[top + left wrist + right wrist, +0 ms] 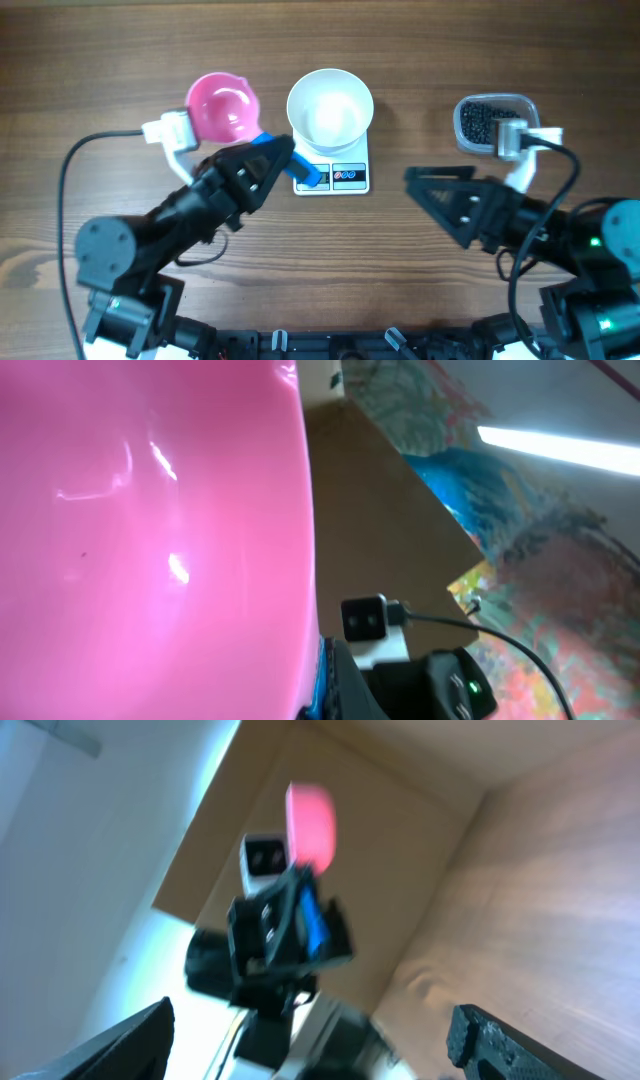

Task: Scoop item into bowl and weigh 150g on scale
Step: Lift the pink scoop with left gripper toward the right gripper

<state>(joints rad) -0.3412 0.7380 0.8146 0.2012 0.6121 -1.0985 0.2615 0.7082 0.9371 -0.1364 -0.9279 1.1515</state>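
Note:
The white bowl (330, 104) stands on the scale (350, 177), and its inside looks bare. The item, a heap of black beans (482, 120), lies in a clear tub (466, 108) at the right, partly under my right wrist camera. My left gripper (279, 157) (338, 685) is shut on the blue handle (305, 173) of a pink scoop (222, 108) (150, 530), whose cup hangs left of the bowl with no beans in it. To the right of the scale, my right gripper (418, 183) (315, 1055) is open with nothing between its fingers (495, 1038).
A black cable (68, 165) loops over the table at the left. The right wrist view faces the left arm with the pink scoop (312, 823) against a plain tan panel. The arm bases fill the near edge.

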